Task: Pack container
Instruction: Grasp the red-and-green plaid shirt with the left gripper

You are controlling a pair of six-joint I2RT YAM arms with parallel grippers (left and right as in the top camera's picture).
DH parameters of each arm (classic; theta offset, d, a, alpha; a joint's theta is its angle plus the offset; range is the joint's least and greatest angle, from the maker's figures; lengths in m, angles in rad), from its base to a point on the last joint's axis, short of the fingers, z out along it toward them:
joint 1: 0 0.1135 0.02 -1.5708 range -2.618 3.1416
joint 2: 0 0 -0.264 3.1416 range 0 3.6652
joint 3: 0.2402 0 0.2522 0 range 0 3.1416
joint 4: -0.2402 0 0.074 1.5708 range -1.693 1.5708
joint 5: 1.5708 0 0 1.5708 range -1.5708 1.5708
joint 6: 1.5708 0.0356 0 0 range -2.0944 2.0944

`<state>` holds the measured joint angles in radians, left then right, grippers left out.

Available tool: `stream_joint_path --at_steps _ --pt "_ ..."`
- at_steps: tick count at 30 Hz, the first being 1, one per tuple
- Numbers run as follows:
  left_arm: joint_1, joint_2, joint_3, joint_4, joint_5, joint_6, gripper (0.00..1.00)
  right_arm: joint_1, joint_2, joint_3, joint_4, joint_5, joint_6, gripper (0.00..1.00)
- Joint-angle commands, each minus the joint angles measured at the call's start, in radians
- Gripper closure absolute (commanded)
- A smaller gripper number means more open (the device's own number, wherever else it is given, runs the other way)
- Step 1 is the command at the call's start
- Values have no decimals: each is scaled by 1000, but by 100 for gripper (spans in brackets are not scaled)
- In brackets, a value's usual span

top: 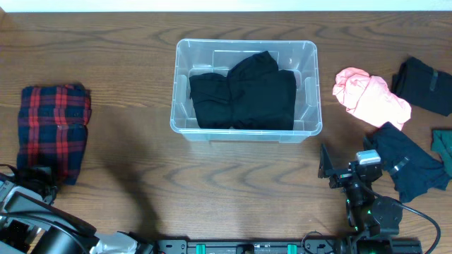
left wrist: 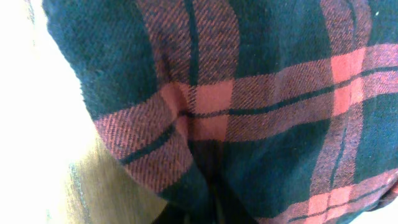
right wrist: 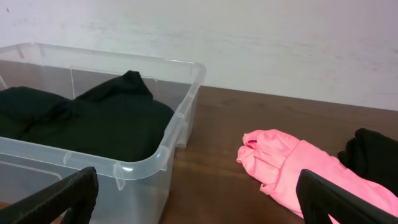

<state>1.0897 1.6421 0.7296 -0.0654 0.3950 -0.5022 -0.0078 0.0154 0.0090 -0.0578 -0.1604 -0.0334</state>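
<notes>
The clear plastic container (top: 311,92) stands at the middle back of the table and holds folded black garments (top: 244,99). In the right wrist view its near corner (right wrist: 177,124) and the black garments (right wrist: 93,121) show. A folded red and black plaid garment (top: 54,127) lies at the left. My left gripper (top: 37,180) is at its near end; plaid cloth (left wrist: 249,106) fills the left wrist view and bunches into the closed fingers (left wrist: 208,208). My right gripper (top: 345,169) is open and empty, right of the container (right wrist: 196,199).
A pink garment (top: 371,97) lies right of the container and shows in the right wrist view (right wrist: 298,168). A black garment (top: 424,85), a dark navy one (top: 406,159) and a teal one (top: 443,144) lie at the far right.
</notes>
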Motion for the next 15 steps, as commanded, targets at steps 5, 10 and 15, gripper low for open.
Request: stream_joint_path --at_steps 5,10,15 --pt "-29 11 -6 39 81 -12 94 7 -4 -3 -2 2 -5 1" --pt "-57 -16 7 87 236 -13 94 7 -4 -3 -2 2 -5 1" --pt "-110 -120 27 85 315 -11 94 7 -4 -3 -2 2 -5 1"
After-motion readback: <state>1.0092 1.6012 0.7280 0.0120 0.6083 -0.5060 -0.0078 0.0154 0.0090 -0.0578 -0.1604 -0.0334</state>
